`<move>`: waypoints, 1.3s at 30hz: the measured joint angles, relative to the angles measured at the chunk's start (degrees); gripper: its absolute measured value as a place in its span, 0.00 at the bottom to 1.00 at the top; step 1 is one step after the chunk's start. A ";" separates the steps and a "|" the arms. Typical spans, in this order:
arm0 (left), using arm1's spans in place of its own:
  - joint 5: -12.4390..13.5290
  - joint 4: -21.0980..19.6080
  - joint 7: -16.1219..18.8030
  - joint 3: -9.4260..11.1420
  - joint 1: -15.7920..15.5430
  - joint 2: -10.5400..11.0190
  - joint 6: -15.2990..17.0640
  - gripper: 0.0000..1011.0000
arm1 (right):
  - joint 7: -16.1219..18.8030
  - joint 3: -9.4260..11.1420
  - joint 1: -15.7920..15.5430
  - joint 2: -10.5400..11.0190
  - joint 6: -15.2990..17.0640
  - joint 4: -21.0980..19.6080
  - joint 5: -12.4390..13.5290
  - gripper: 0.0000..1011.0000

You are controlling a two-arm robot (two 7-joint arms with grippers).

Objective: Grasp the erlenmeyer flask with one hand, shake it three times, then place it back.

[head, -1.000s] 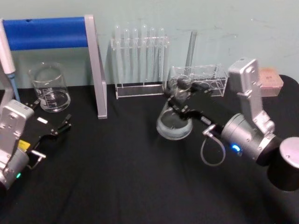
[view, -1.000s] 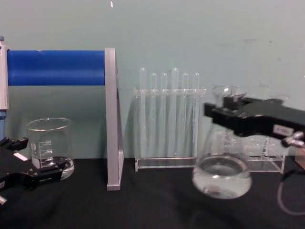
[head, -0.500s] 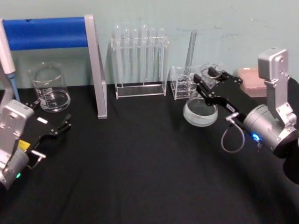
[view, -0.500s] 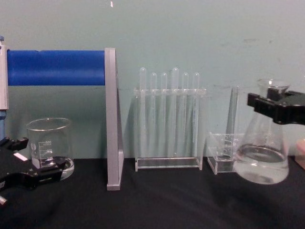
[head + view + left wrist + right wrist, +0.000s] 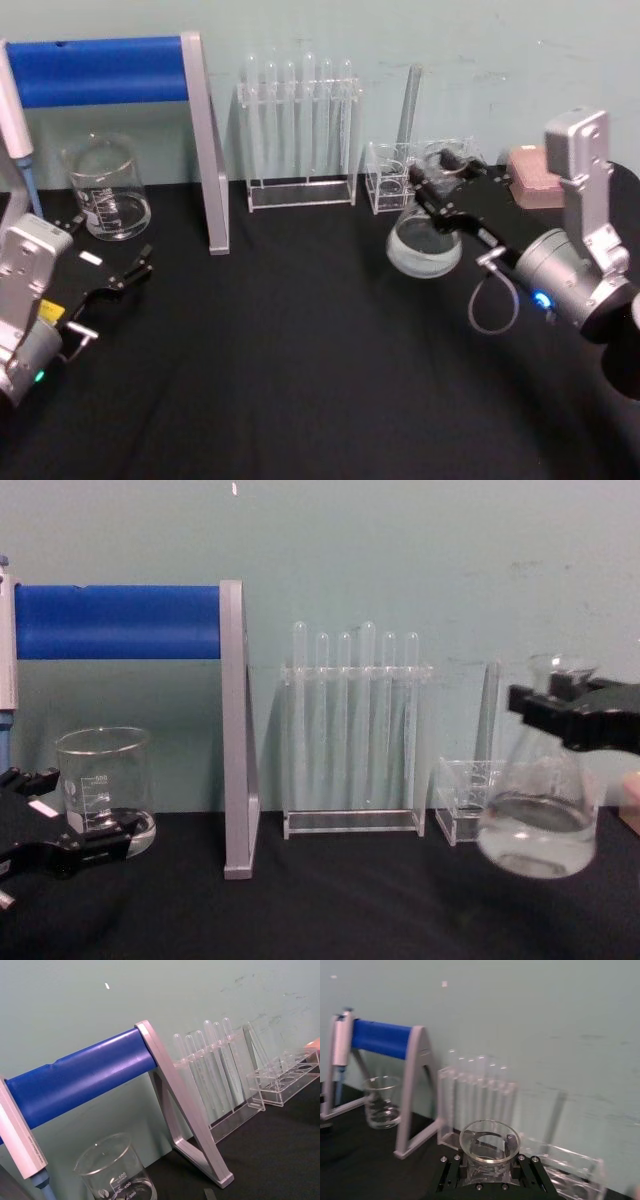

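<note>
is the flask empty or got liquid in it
Partly full: the flask shows a liquid level across its wide base, far below the neck the right gripper clamps; left gripper parked.

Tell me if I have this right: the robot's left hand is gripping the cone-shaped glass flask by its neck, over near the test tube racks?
Not quite. It is the right hand, not the left, that grips the flask by its neck near the test tube racks, as the head view shows. The left hand sits open and empty beside the beaker.
</note>
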 joint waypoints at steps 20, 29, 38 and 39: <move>0.00 0.00 0.00 0.00 0.00 0.00 0.00 0.99 | 8.38 -9.73 -0.95 1.28 0.16 -4.90 0.32 0.45; 0.00 0.00 0.00 0.00 0.00 0.00 0.00 0.99 | 10.18 -12.30 -0.88 2.38 0.19 -6.05 1.95 0.45; 0.00 0.00 0.00 0.00 0.00 0.00 0.00 0.99 | 9.93 -13.16 -0.43 2.98 0.18 -6.12 3.13 0.45; 0.00 0.00 0.00 0.00 0.00 0.00 0.00 0.99 | 9.72 -13.02 -0.38 2.98 0.19 -6.00 3.25 0.45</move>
